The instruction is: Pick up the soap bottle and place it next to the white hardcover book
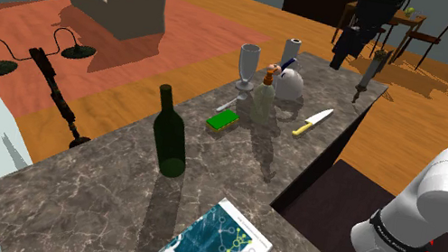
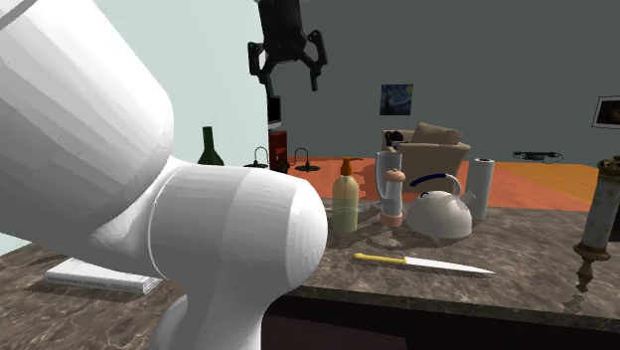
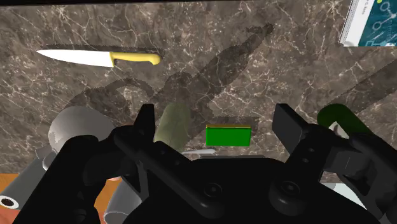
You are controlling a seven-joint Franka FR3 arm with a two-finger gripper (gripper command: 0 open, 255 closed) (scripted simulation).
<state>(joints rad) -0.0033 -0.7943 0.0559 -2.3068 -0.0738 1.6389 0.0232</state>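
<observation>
The pincer [image 2: 288, 82] hangs released, fingers apart, high above the marble bench [image 1: 104, 185], where the soap bottle [image 1: 265, 97] stands upright beside the white kettle [image 1: 290, 87], well apart from the book [image 1: 218, 247].

Your end effector [image 2: 288, 82] hangs high above the worktop [image 1: 93, 192], fingers spread apart, with open air below it. The soap bottle [image 1: 265, 97] stands in a crowd: the kettle [image 1: 290, 87] is just beside it, the wine glass [image 1: 248, 63] is near, and the paper roll [image 1: 292, 50] is behind the kettle. The green sponge [image 1: 223, 121] lies near the soap bottle's foot, and the knife [image 1: 312, 122] lies flat by the worktop's edge. The tall dark bottle [image 1: 170, 135] stands upright, to the shoulder view's left of the straight line toward the book [image 1: 215, 247]. Between that bottle and the worktop's edge the surface is bare. You also have bare worktop on the book's left in the shoulder view.
</observation>
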